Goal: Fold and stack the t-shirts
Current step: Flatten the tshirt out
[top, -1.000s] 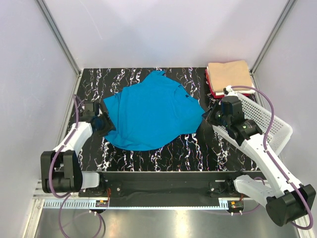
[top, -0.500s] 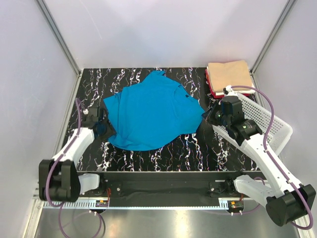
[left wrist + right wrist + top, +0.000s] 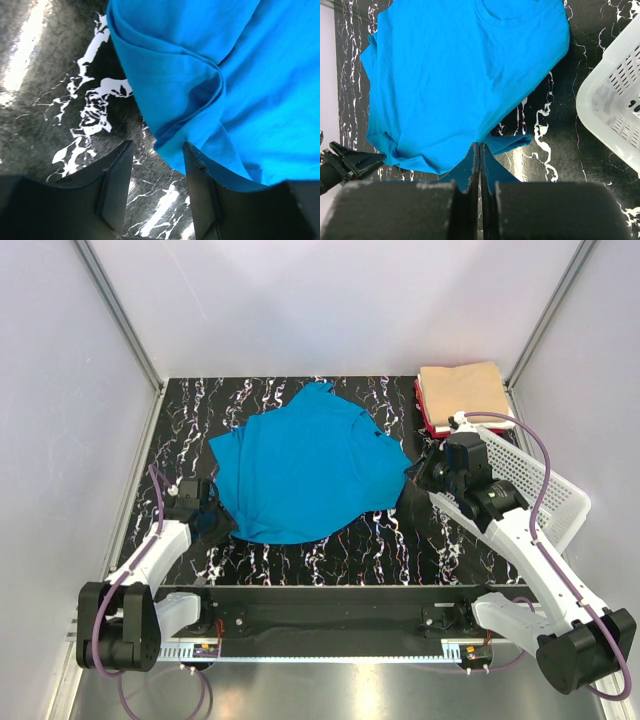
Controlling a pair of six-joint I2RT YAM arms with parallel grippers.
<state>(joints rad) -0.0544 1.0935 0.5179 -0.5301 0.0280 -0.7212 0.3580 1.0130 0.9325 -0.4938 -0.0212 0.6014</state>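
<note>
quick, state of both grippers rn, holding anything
Left gripper: open, holding nothing, its fingers either side of the turquoise t-shirt edge.
Right gripper: shut on the turquoise t-shirt's edge.

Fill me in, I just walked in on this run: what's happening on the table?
Two robot arms are working a turquoise-blue short-sleeved t-shirt lying spread, unfolded, on the black marbled table. The right gripper is shut on the shirt's right edge; the left gripper is open at its near-left corner, gripping nothing. A folded tan t-shirt lies at the far right corner.
</note>
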